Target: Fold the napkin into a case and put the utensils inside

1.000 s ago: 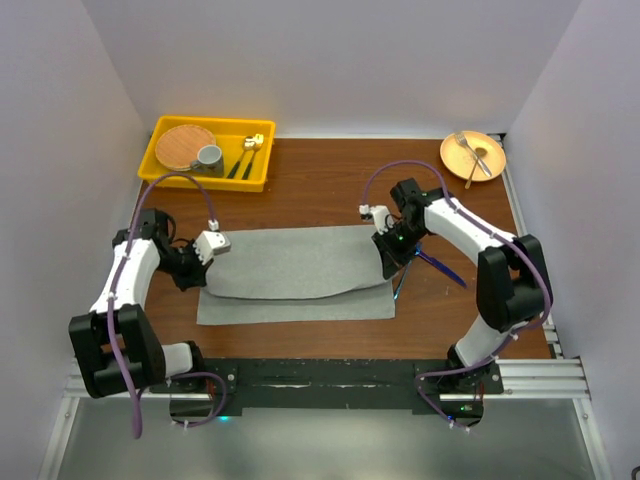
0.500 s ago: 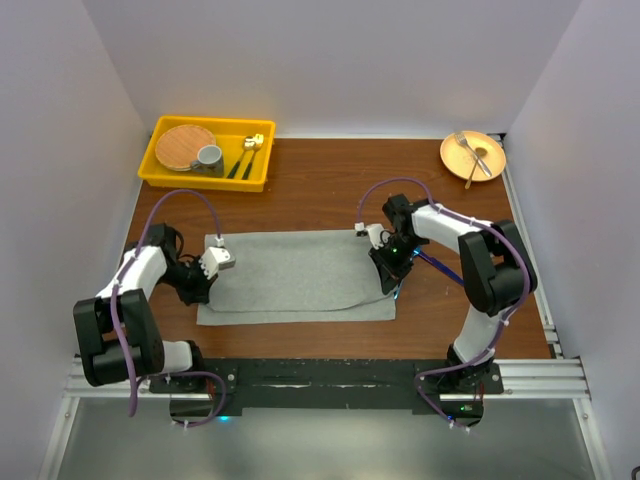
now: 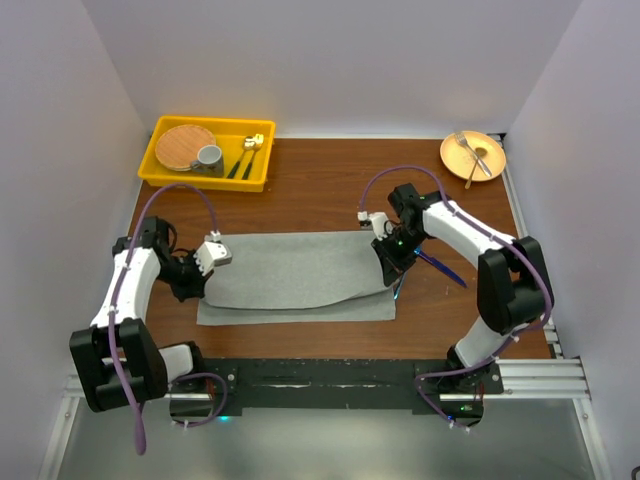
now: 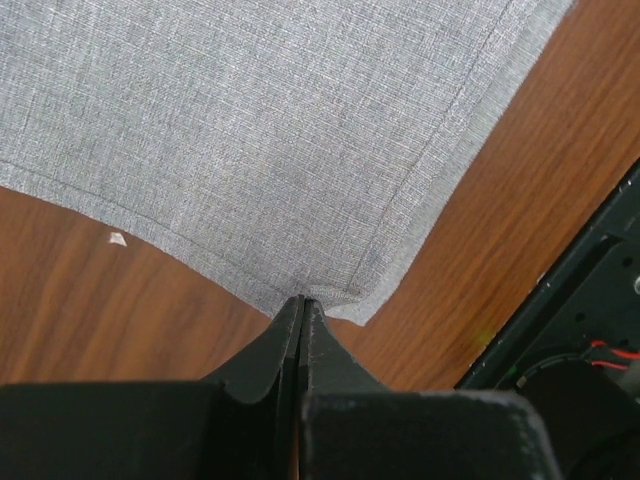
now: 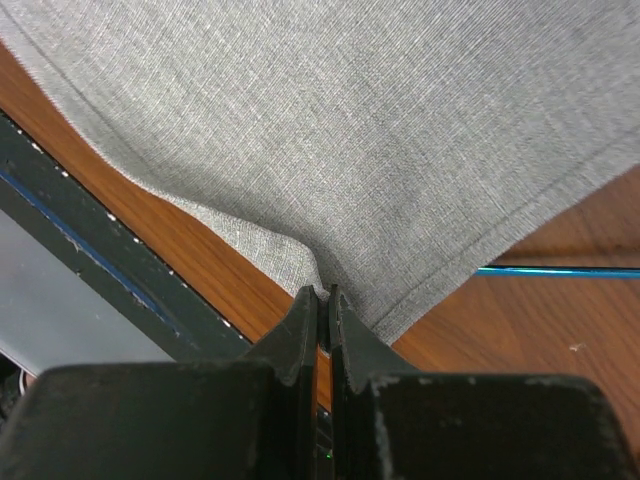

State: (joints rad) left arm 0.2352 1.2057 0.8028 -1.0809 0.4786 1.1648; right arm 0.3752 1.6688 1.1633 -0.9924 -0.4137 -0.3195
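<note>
Quick rundown of where you'd got to. The napkin (image 3: 290, 265) lay mid-table, part-folded, with its long axis running left to right across the top view. The upper layer stopped short of the lower edge, so a strip of the bottom layer showed nearest the black rail (image 3: 330, 372).

Your left gripper (image 4: 302, 300) was pinched tight on the cloth's left corner, fingertips meeting right at the hem. The right gripper (image 5: 323, 292) was closed just as hard on a little pucker at the right edge.

Room-wise, you had a wide stretch of bare table (image 3: 320, 190) above the napkin, running up to the yellow tray (image 3: 200, 183) in the upper left and the orange plate (image 3: 448, 150) in the upper right. It was tighter at the bottom, where the napkin's lower edge sat near the rail, and the walls boxed in both sides.

The utensils (image 3: 442, 268) lay just right of the right gripper. A blue handle and a shiny light-blue piece showed, the handle slanting down towards the lower right.

Compared with half a second earlier, both grippers had come back up the frame a touch, the left more than the right. The right elbow had also swung back out to the right.
</note>
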